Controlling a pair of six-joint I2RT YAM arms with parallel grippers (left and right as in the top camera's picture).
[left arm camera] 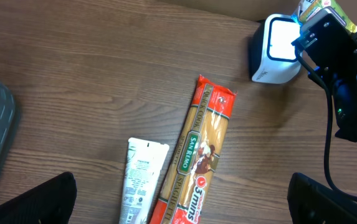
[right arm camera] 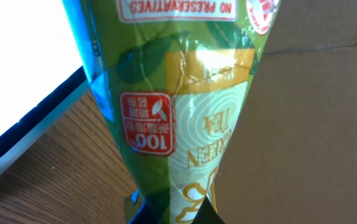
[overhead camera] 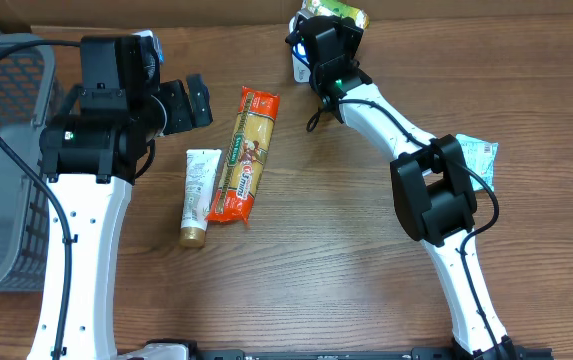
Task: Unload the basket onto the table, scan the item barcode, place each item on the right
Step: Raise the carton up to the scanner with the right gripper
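The right gripper (overhead camera: 326,30) was clamped on a glossy green tea pouch (right arm camera: 184,124) at one o'clock, beside a white boxy scanner (left arm camera: 276,53), while the left gripper (overhead camera: 198,101) gaped wide.

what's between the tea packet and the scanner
Nothing visible. The tea packet is held right by the lit window of the scanner, and no object shows between them.

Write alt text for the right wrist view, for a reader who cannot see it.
A green tea packet fills the middle of the frame, pinched at the bottom by the right gripper. The scanner glows bright white at the left above a wooden table; brown cardboard is at the right.
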